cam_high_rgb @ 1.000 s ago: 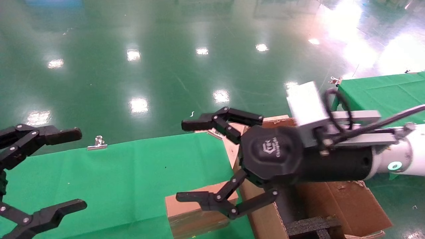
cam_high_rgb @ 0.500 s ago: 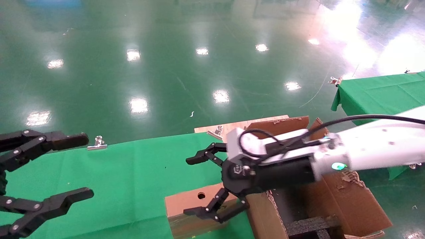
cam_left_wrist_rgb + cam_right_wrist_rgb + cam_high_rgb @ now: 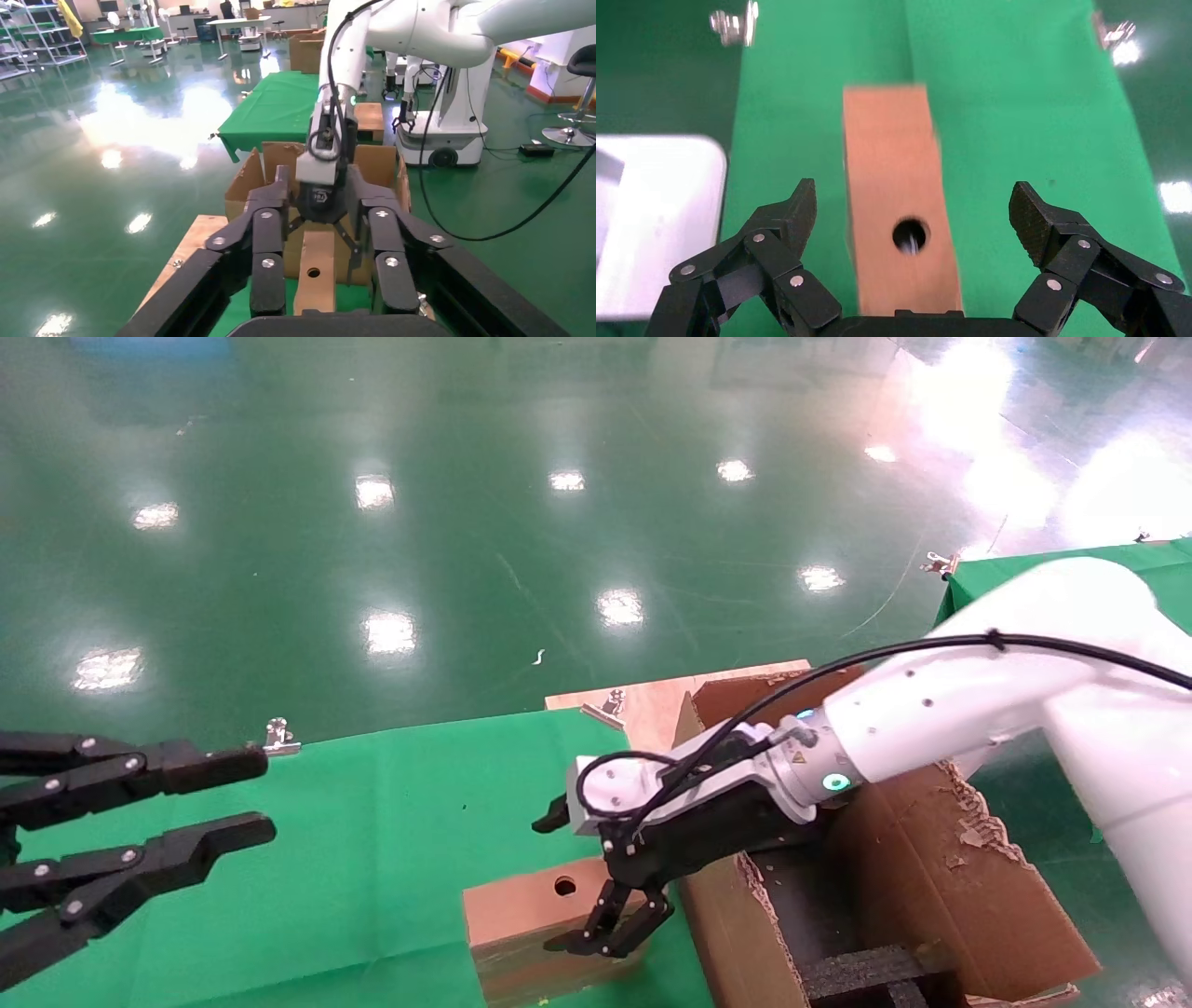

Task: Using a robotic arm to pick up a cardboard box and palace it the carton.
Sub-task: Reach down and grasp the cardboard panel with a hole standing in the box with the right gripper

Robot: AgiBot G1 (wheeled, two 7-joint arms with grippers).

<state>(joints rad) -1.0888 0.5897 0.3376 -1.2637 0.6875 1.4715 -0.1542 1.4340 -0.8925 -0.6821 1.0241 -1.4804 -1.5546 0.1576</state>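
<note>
The cardboard box (image 3: 521, 919), small, brown and with a round hole on top, lies on the green cloth just left of the carton (image 3: 941, 868). It also shows in the right wrist view (image 3: 888, 154) and the left wrist view (image 3: 316, 270). My right gripper (image 3: 557, 885) points down over the box, open, with one finger on each long side and not touching it; the right wrist view (image 3: 914, 210) shows the same. My left gripper (image 3: 256, 794) hovers closing and empty at the far left, as the left wrist view (image 3: 318, 175) shows. Black foam (image 3: 866, 971) sits inside the carton.
The green-clothed table (image 3: 372, 822) has a metal clip (image 3: 277, 736) at its far edge. A wooden board (image 3: 652, 696) lies behind the carton. A second green table (image 3: 1034, 584) stands at the right. Shiny green floor lies beyond.
My right gripper has swung from level and high down onto the small box, now straddling it. My left gripper's fingers have narrowed and shifted slightly right.
</note>
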